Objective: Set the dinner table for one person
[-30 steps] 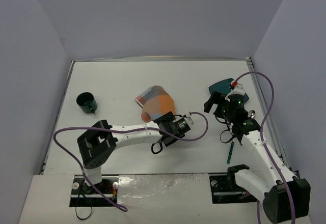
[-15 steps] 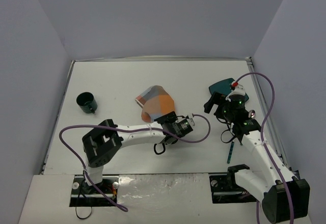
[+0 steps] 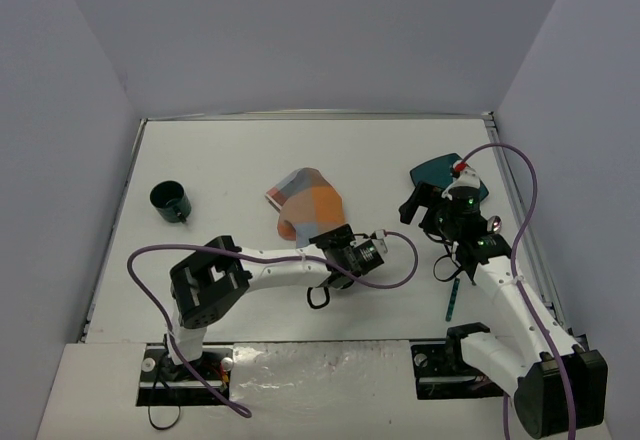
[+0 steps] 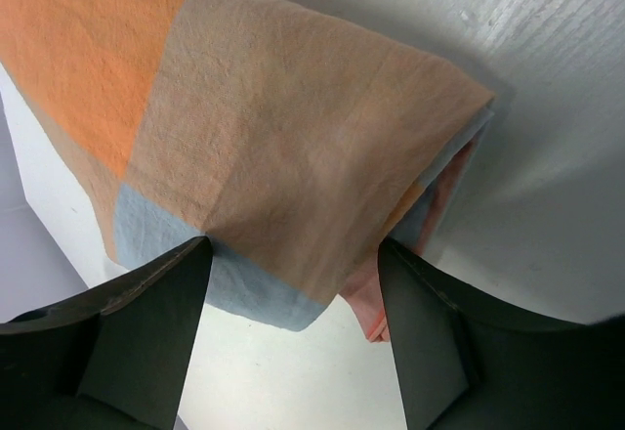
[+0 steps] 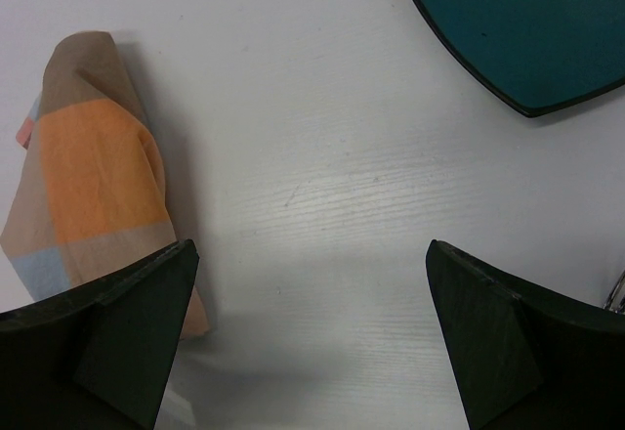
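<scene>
The dinner table is a large white tabletop. A folded orange-blue-grey plaid placemat lies crumpled near its middle. My left gripper is at the placemat's near edge. In the left wrist view my left gripper is open, with the placemat's folded corner reaching between the fingers. My right gripper hovers open over bare table. The right wrist view shows my right gripper, the placemat at left and a teal plate at top right.
A dark green cup stands at the left. The teal plate lies at the back right, partly behind my right arm. A teal-handled utensil lies beside the right arm. Walls enclose the table on three sides.
My left arm has swung a little to the right and nearer, its wrist shifting along the placemat's near edge. The right arm has hardly moved.
</scene>
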